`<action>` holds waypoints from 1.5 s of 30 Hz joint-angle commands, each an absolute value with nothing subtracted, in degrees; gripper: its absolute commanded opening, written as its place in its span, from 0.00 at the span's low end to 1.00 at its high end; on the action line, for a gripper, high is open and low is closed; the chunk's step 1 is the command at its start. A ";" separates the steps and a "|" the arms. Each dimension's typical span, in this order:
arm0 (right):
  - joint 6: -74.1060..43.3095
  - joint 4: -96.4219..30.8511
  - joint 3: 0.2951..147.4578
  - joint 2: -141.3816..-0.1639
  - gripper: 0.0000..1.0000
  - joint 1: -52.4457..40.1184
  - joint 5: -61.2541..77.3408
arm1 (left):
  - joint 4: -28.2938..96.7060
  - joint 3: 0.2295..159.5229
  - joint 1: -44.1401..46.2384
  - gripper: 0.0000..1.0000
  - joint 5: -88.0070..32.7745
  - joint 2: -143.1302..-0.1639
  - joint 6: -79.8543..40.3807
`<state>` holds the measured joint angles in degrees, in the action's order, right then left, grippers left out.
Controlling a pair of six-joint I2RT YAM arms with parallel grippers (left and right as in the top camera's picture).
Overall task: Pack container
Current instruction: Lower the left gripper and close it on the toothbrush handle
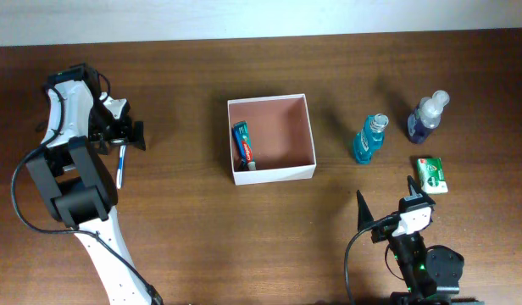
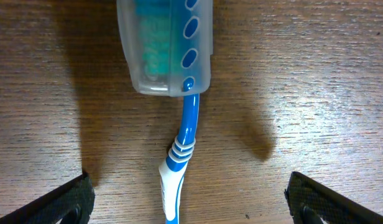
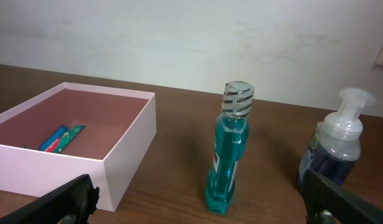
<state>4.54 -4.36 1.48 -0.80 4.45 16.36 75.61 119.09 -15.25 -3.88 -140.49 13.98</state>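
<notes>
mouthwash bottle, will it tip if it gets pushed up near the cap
Probably tippy: the mouthwash bottle stands upright, tall and narrow on a small base, so a high push near the cap could topple it. It looks filled almost to the neck, so likely heavy for its size. Its smooth clear plastic may slip.

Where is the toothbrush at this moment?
The toothbrush lies on the table at the overhead view's left side, right by the open left gripper, well left of the container.
</notes>
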 commanded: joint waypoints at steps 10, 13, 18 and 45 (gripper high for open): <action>4.27 -4.27 0.91 -0.36 0.98 4.23 15.88 | 74.74 118.21 -15.44 0.99 -4.71 -140.16 15.09; 4.27 -4.27 0.91 -0.36 0.98 4.23 15.88 | 74.50 118.21 -15.44 0.99 -4.69 -140.16 15.09; 4.27 -4.27 0.91 -0.36 0.98 4.23 15.88 | 74.48 118.21 -15.44 0.99 -4.69 -140.18 15.09; 4.27 -4.27 0.91 -0.36 0.98 4.23 15.88 | 75.22 118.21 -15.44 0.99 -0.64 -142.71 15.03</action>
